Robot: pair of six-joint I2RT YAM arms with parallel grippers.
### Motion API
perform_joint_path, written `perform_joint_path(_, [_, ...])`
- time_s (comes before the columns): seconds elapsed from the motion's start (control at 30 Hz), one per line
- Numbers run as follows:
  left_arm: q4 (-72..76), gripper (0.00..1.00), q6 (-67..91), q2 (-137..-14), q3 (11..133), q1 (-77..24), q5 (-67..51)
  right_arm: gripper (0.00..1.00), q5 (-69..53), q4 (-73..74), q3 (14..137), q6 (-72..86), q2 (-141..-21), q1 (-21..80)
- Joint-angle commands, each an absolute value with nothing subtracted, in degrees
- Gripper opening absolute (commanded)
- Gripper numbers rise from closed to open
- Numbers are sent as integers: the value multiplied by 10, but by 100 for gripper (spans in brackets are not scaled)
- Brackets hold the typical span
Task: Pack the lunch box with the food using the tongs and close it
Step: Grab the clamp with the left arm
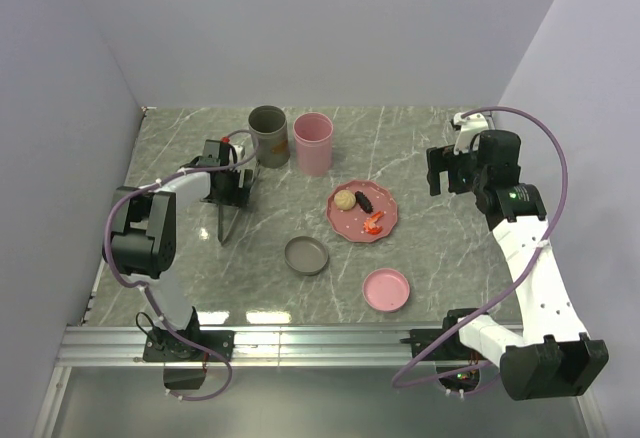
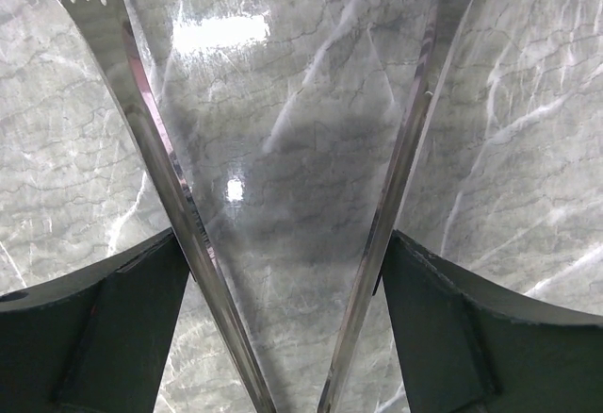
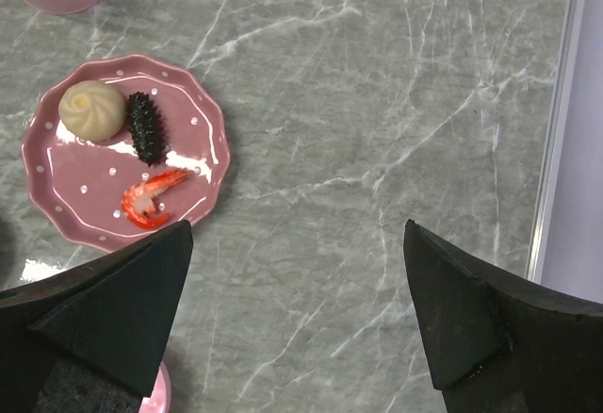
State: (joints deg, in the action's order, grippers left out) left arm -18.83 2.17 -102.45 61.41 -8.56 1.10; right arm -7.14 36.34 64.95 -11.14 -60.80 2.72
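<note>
You're pinching long grey metal tongs [image 2: 160, 163] between left fingers [image 2: 94, 338]; right fingers [image 3: 113, 319] standing spread, pink scalloped plate [image 3: 66, 196] sitting up-left.

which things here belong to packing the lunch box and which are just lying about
For the job: tongs, beige ball, dark oblong piece, shrimp; probably also the grey cup, pink cup, grey lid and pink lid, which look like the lunch box.
Just lying about: pink scalloped plate, only a stand for the food.
</note>
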Motion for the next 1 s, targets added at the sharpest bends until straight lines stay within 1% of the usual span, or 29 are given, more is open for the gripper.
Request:
perform_joint_path(0.0, [-228,84,-14,-1032,590,-82,21,100,-76,362,671,-105,-588,26])
perform_joint_path(0.1, [-240,83,-25,-1027,594,-82,9,100,-80,363,671,-104,-585,26])
perform_joint_path(0.23, [-265,78,-47,-989,603,-83,-10,100,-95,364,668,-99,-580,26])
perform_joint_path(0.27, [-274,75,-54,-982,611,-82,-18,100,-102,362,665,-99,-579,26])
perform_joint_path(0.37, [-320,70,-62,-956,631,-82,-33,100,-111,362,661,-98,-576,26])
perform_joint_path(0.5, [-381,69,-75,-926,651,-82,-54,100,-124,362,662,-97,-575,26])
perform_joint_path(0.7, [-434,67,-91,-878,684,-82,-84,100,-158,359,663,-93,-572,26])
perform_joint_path(0.93, [-497,65,-106,-829,745,-82,-185,100,-212,361,678,-96,-581,27])
perform_joint_path(0.97, [-510,65,-111,-824,751,-82,-219,100,-232,359,680,-98,-581,28])
